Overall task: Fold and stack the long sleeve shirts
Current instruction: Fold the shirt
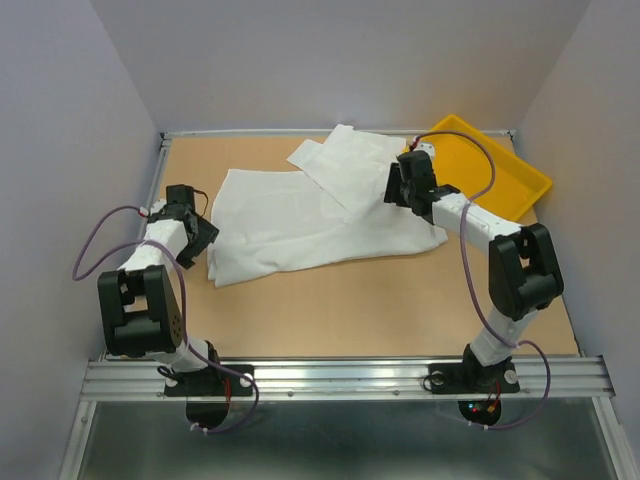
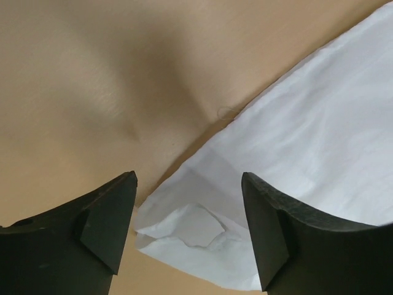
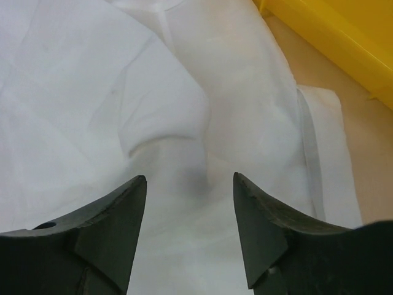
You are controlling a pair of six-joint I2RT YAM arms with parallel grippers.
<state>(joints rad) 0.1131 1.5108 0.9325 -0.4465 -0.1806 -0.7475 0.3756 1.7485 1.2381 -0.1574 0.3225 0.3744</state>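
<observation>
White shirt beneath right gripper

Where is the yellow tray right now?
In the top view, the yellow tray sits in the far right corner of the table, set at an angle. The white shirt lies spread out just to its left.

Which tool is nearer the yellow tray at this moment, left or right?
Right. The right tool hangs over the white shirt at its tray-side end, close beside the yellow tray. The left tool is at the shirt's opposite corner, far from the tray.
</observation>
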